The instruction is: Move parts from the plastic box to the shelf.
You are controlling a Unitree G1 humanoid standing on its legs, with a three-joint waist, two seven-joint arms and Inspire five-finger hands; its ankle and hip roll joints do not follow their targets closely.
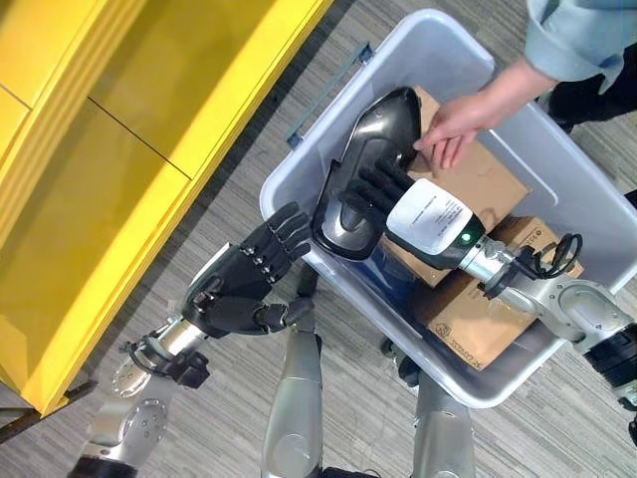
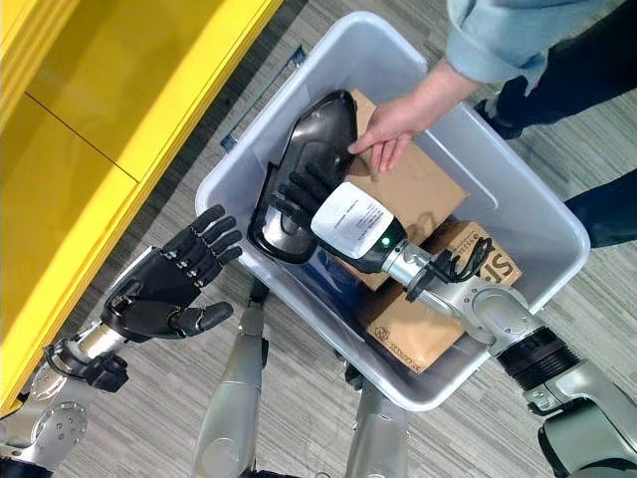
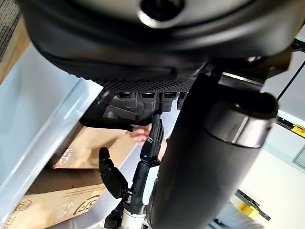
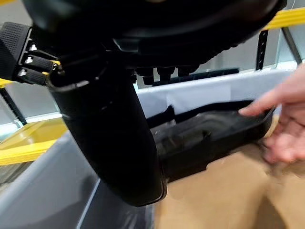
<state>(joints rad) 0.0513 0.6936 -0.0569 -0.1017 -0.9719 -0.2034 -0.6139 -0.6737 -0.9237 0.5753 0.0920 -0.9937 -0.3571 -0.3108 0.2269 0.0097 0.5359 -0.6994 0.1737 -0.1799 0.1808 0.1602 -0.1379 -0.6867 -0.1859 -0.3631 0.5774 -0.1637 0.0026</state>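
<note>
A black moulded part point(image 1: 383, 124) lies tilted in the grey plastic box point(image 1: 277, 187), on top of cardboard cartons. My right hand point(image 1: 376, 187) reaches into the box. Its fingers rest fairly straight on the part's near half, and the thumb point(image 3: 109, 177) stands apart from the part. A person's hand point(image 1: 453, 124) holds the part's far end. My left hand point(image 1: 234, 284) is open outside the box at its left corner, fingers straight and close to the outer wall. In the right wrist view the part point(image 4: 209, 138) shows past my thumb.
The yellow shelf point(image 1: 100, 179) runs along the left side, its flat boards bare. Two brown cartons point(image 1: 488, 184) point(image 1: 478, 319) fill the box's floor under the part. The person stands at the box's far right. Grey carpet separates shelf and box.
</note>
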